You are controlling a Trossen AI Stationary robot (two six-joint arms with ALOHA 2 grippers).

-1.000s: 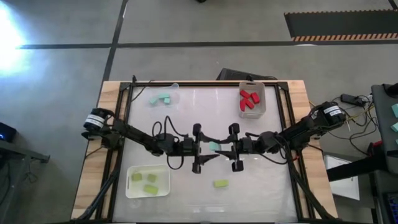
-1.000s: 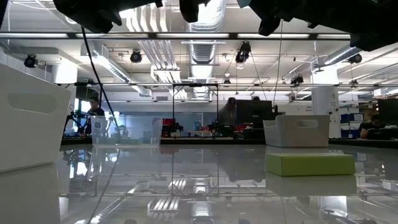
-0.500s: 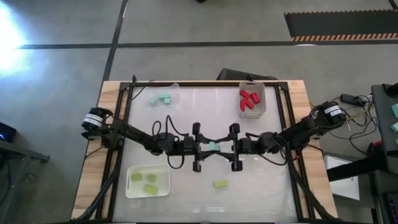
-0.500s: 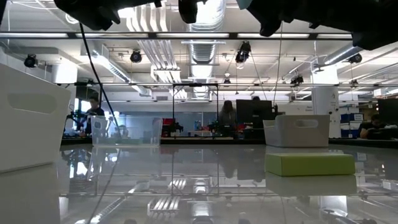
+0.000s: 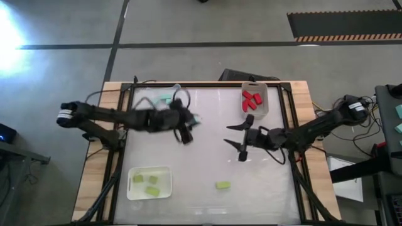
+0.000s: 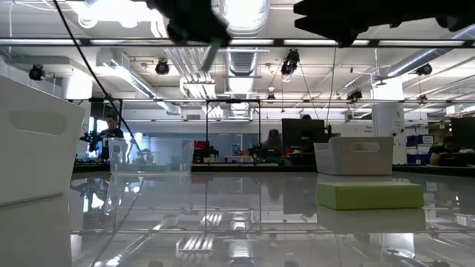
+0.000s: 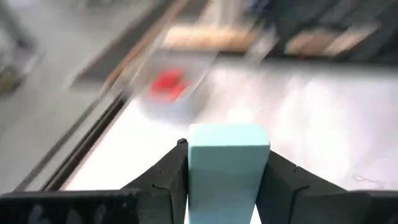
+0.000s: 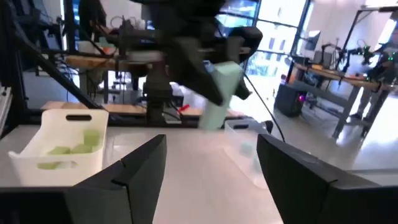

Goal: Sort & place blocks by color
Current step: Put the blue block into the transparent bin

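I have the left gripper (image 5: 188, 127) clamped on a light teal block (image 7: 227, 163), which the left wrist view shows seated square between the two dark fingers (image 7: 163, 179), so I read this as the carry leg toward the clear tray (image 5: 164, 99) at the tabletop's far left corner, where two teal blocks (image 5: 164, 99) already lie. The block rides high above the tabletop (image 5: 207, 163), I judge to clear the tray wall on the way in. My right gripper (image 5: 240, 139) hangs over the middle right of the tabletop with its fingers (image 8: 138, 163) spread wide and nothing between them, free for the next pick. One yellow-green block (image 5: 222, 185) sits alone near the front edge, well apart from both arms; in the low view it rests flat on the glossy surface. It belongs with the yellow-green blocks (image 5: 146, 184) in the white tray (image 5: 130, 171) at the front left corner. The red blocks (image 5: 252, 100) are already together in the white bin (image 5: 266, 100) at the far right. The remaining risk, to my mind, is releasing the teal block before it is properly over the clear tray.
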